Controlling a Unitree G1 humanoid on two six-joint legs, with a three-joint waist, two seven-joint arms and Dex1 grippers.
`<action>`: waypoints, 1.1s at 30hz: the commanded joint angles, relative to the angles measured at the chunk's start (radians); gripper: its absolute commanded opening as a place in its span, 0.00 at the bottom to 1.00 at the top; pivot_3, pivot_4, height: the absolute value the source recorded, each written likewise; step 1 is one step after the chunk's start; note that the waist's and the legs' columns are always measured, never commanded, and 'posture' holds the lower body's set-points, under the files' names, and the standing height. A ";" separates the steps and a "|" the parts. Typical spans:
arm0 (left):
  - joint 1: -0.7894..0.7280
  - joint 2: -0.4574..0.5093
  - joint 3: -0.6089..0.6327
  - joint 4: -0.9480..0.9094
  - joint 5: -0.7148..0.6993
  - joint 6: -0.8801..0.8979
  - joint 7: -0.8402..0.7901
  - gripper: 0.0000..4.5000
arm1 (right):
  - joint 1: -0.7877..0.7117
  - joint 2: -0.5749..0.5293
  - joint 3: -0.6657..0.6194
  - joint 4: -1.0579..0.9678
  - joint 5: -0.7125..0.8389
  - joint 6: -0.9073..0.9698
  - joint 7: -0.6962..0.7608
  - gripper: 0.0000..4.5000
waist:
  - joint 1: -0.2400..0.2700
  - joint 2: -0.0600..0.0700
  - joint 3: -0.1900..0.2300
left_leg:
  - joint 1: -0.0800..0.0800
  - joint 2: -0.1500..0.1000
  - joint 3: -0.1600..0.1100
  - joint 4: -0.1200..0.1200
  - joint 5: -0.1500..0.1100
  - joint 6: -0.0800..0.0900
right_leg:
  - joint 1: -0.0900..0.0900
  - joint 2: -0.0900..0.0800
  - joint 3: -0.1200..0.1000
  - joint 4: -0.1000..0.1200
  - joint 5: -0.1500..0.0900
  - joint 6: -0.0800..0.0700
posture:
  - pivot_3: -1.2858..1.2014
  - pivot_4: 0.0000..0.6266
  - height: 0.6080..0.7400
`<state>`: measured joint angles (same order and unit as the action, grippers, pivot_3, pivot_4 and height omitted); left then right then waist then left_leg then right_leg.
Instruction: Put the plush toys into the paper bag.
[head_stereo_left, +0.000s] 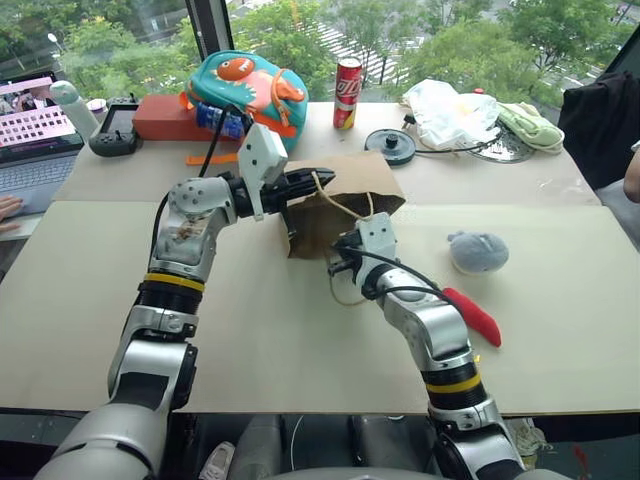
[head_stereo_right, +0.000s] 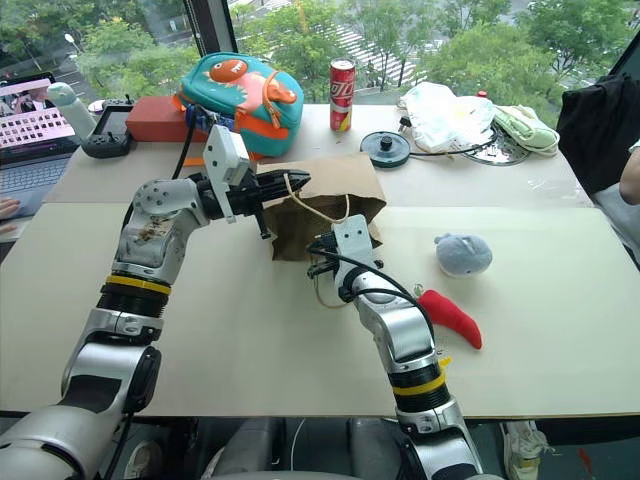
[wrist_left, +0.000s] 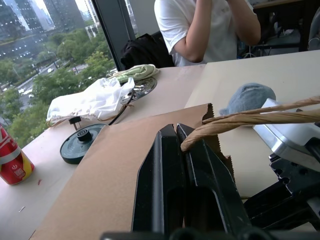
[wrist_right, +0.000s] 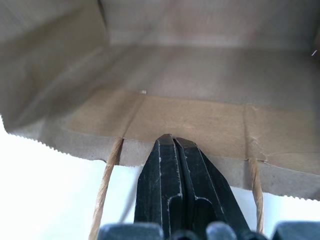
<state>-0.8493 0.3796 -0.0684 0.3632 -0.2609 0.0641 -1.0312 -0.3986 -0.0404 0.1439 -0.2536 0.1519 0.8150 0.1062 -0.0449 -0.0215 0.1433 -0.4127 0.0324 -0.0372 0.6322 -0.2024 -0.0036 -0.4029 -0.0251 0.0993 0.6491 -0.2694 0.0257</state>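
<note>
The brown paper bag (head_stereo_left: 350, 185) lies on its side mid-table, its mouth toward me. My left gripper (head_stereo_left: 318, 181) is shut on its upper cord handle (wrist_left: 240, 122) and holds the top lip up. At the bag's lower lip (wrist_right: 190, 120) my right gripper (wrist_right: 171, 141) is shut, its tips against the serrated edge between the two cords of the lower handle. To the right of the bag, on the table, the grey fuzzy plush toy (head_stereo_left: 478, 251) rests. The red chili plush toy (head_stereo_left: 472, 314) lies nearer me, partly behind my right forearm.
Behind the bag stand a teal backpack (head_stereo_left: 245, 85), a red can (head_stereo_left: 347, 93), a black round lid (head_stereo_left: 390, 145) and a white plastic bag (head_stereo_left: 450, 112). A laptop (head_stereo_left: 35, 140) and a person's hand (head_stereo_left: 8, 207) are far left; a person (wrist_left: 210, 25) sits at the right.
</note>
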 joint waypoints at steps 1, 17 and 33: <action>-0.001 -0.004 0.004 -0.034 -0.006 -0.008 0.000 0.00 | 0.030 -0.022 -0.073 -0.199 0.060 0.062 0.019 0.00 | 0.000 0.000 0.000 | -0.001 0.000 0.000 0.000 0.000 0.000 | 0.000 0.000 0.000 0.000 0.000 0.000 | 0.52 0.24 0.99; 0.003 -0.015 0.003 -0.011 -0.001 -0.024 -0.007 0.00 | 0.085 -0.395 -0.500 -0.305 0.127 0.330 0.035 0.46 | -0.001 0.000 0.000 | -0.001 0.000 0.000 0.000 0.000 0.000 | 0.000 0.000 0.000 -0.001 0.000 0.000 | 0.52 0.24 0.99; -0.005 -0.020 0.008 -0.006 0.004 -0.030 -0.003 0.00 | 0.000 -0.443 -0.379 0.136 0.034 0.190 0.051 1.00 | 0.002 0.000 0.000 | 0.000 -0.001 0.001 0.000 0.000 0.000 | 0.001 0.000 0.001 -0.001 0.000 0.000 | 0.52 0.24 0.99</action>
<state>-0.8416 0.3567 -0.0707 0.3763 -0.2556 0.0572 -1.0381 -0.3895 -0.4845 -0.2385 -0.1292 0.1928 1.0237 0.1538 -0.0429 -0.0213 0.1432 -0.4126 0.0316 -0.0358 0.6323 -0.2023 -0.0035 -0.4021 -0.0254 0.1007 0.6479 -0.2694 0.0257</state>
